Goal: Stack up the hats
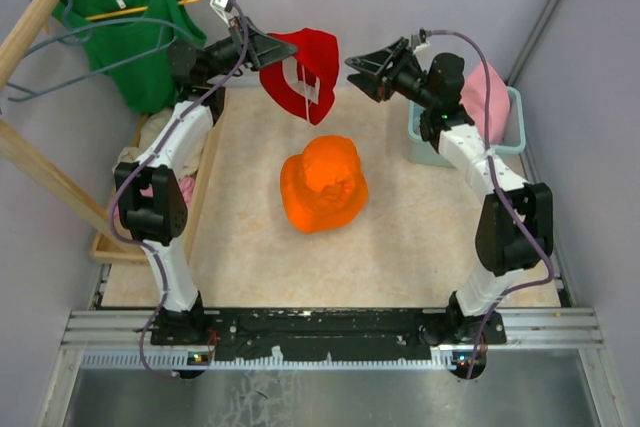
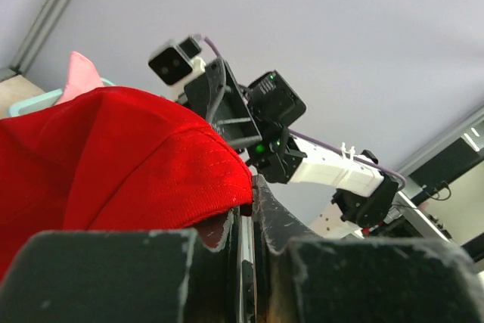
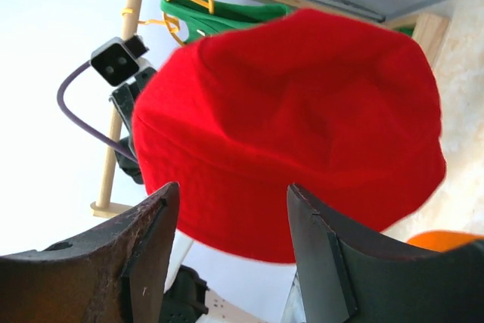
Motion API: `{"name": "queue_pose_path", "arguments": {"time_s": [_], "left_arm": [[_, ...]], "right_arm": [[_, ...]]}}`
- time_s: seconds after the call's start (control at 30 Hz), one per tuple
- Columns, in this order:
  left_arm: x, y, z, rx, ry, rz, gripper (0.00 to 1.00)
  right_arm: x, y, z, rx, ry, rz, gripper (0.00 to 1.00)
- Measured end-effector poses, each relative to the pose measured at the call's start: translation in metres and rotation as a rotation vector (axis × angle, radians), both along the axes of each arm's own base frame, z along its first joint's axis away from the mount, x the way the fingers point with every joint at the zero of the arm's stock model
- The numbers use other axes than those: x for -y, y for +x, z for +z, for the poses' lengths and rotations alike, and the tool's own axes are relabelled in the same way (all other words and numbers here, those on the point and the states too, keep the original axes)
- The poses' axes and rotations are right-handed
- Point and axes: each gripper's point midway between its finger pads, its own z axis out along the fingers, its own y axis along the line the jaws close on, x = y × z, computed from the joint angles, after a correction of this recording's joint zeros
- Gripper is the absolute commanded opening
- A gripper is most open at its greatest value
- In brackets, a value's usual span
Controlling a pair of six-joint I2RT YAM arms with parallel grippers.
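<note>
Above the far half of the table, the red hat (image 1: 300, 72) hung in the air, pinched at its brim by the left gripper (image 1: 272, 51), whose jaws were clamped together on a fold of the fabric; the left wrist view showed the red cloth caught between the two dark fingers, with the rest of the hat bulging away from them. The right gripper (image 1: 362, 64) faced it from just beside, jaws spread apart and holding nothing, and in its own wrist view the hat's crown filled the gap between the parted fingers (image 3: 144, 255) without touching them as far as could be seen. The orange hat (image 1: 323, 185) lay on the table near the middle, crown up and brim spread, below and nearer than the red one and well apart from both grippers. Some pink fabric (image 1: 487, 95) sat in the teal bin (image 1: 517, 137) behind the right arm; whether it was a hat could not be told. A green tank top (image 1: 135, 32) hung on a hanger at the far left. The red hat looked light and limp: it sagged from its one pinch point, so it would likely droop and fold rather than keep its shape. The brim seemed the sensible place to take hold — a second pinch on the opposite edge would probably spread the opening so it could settle over the orange crown. A grip on the crown would likely crumple it.
</note>
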Motion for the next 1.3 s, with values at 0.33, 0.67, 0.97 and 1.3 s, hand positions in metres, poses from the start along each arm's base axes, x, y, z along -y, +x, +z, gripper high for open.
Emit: {"name": "queue_pose_path", "arguments": {"time_s": [0.33,0.67,0.97,1.3], "left_arm": [[0.004,-0.015,0.017,0.005,-0.037,-0.064,0.08],[0.011,-0.018,0.017,-0.01,-0.047,-0.094,0.07],[0.012,-0.017,0.015,-0.012,-0.045,-0.093,0.07],[0.012,-0.017,0.015,-0.012,-0.045,-0.093,0.07]], "right_arm": [[-0.002,0.021,0.039,0.175,-0.095,-0.037,0.6],[-0.018,0.031,-0.003,0.127,-0.211,-0.029,0.6],[-0.021,0.029,-0.004,0.149,-0.255,-0.038,0.6],[-0.018,0.02,0.006,0.166,-0.256,-0.046,0.6]]}}
